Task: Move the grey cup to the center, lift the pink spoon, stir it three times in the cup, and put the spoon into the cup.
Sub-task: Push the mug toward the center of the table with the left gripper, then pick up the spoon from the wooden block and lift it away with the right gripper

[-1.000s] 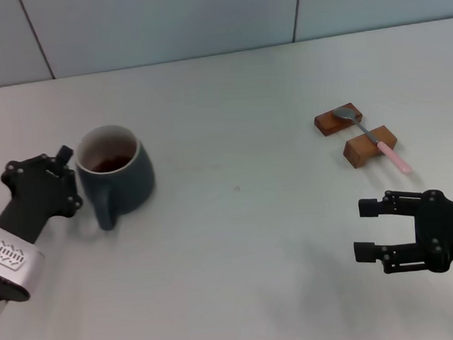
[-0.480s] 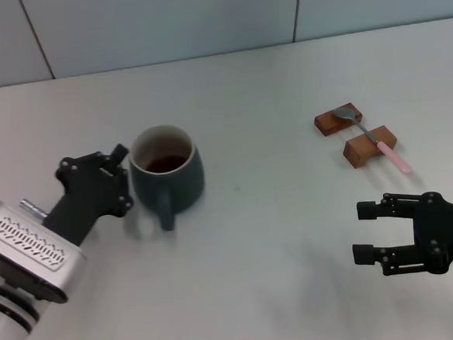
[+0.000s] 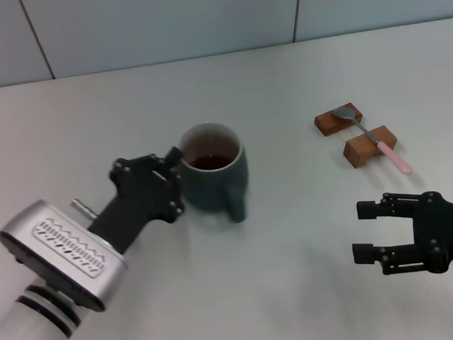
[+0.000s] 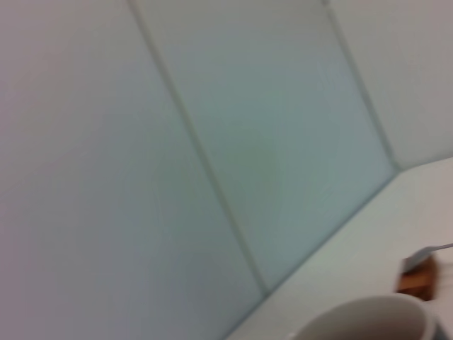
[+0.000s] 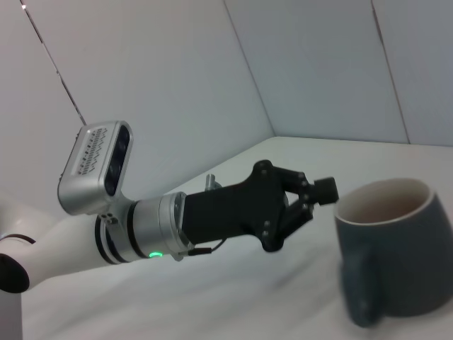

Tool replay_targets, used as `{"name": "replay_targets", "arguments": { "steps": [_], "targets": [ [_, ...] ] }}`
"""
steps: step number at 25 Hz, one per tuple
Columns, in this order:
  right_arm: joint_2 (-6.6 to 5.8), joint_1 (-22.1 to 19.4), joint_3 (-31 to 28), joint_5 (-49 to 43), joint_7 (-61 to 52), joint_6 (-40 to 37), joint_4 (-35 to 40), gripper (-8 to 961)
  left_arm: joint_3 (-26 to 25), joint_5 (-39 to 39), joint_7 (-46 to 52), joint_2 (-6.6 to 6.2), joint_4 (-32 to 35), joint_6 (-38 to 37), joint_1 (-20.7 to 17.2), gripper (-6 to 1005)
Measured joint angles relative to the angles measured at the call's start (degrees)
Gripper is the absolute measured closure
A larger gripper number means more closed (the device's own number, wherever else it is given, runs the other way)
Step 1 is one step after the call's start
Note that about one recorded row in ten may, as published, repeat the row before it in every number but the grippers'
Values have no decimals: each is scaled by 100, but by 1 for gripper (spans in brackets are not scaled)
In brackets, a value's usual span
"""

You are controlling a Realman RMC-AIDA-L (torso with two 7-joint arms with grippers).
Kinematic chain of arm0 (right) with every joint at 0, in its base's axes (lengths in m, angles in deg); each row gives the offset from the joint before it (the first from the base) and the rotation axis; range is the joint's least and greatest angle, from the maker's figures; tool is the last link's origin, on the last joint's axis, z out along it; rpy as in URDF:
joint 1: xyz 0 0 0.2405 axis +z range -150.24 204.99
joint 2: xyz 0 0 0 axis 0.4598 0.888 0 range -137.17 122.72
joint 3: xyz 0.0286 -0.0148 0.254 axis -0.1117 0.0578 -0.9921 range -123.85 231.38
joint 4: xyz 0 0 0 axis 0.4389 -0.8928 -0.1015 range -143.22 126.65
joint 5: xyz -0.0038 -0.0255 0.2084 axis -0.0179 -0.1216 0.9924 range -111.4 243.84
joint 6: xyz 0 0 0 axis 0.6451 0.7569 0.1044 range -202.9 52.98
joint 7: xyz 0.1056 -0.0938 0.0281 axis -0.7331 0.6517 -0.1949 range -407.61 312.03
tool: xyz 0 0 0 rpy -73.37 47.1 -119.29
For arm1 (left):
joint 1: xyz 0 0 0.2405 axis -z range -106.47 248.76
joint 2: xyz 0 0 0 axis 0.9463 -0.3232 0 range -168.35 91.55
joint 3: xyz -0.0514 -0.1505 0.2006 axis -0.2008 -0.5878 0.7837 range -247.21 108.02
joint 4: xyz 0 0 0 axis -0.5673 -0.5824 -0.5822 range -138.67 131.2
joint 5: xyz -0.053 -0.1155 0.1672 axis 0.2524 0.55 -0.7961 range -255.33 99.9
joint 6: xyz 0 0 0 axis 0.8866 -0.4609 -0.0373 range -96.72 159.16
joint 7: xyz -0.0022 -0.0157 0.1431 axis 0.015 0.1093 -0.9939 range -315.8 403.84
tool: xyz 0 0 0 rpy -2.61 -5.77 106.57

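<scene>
The grey cup (image 3: 215, 173) stands upright near the table's middle, its handle (image 3: 235, 208) pointing toward me and to the right. My left gripper (image 3: 177, 181) is shut and presses against the cup's left side; it also shows in the right wrist view (image 5: 315, 195) beside the cup (image 5: 396, 262). The pink spoon (image 3: 372, 135) lies across two brown wooden blocks at the right, silver bowl toward the far side. My right gripper (image 3: 361, 230) is open and empty, near the front right, well short of the spoon. The left wrist view shows the cup's rim (image 4: 368, 319).
Two brown wooden blocks (image 3: 337, 119) (image 3: 369, 147) carry the spoon at the right. A grey tiled wall (image 3: 161, 19) backs the table. The pale table surface (image 3: 297, 289) lies between the cup and my right gripper.
My left arm has swept right with the cup against it, from the table's left side to near the middle. The cup's handle has turned from front-left to front-right. The right arm stayed put.
</scene>
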Motion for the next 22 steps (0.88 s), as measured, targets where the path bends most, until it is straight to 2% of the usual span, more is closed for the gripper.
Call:
{"name": "replay_targets", "arguments": {
  "steps": [5,6,9,10,11,12,13,15,17,18,22],
  "targets": [
    [0,-15,0,0,-2,8,0,134,-260,-530,17,0,-78,166,7,939],
    [-2,-26,-1,1,-2,9,0,134,-357,-935,391,-21,-95,74,-47,937],
    [-7,-49,-17,8,-2,16,0,134,-370,-1178,789,-53,-39,-85,-87,932],
    [-7,-51,-25,9,2,19,0,134,-350,-1936,2379,-95,547,-725,-183,930],
    [-8,-53,-31,13,6,23,0,134,-342,-2123,2861,-94,758,-924,-202,929],
    [-8,-54,-37,26,15,30,0,134,-323,-2537,3906,-95,1249,-1336,-232,927],
    [-8,-54,-37,26,15,30,0,134,-323,-2537,3906,-95,1249,-1336,-232,925],
    [-9,-55,-56,43,24,39,0,134,-311,-2971,4905,-95,1780,-1660,-217,922],
    [-9,-48,-63,50,27,44,0,134,-310,-3327,5572,-84,2200,-1853,-184,870],
    [-9,-48,-63,50,27,44,0,134,-310,-3327,5572,-84,2200,-1853,-184,844],
    [-16,-32,-101,61,31,98,0,134,-323,-3573,6337,-56,2895,-1930,-144,740]
  ]
}}
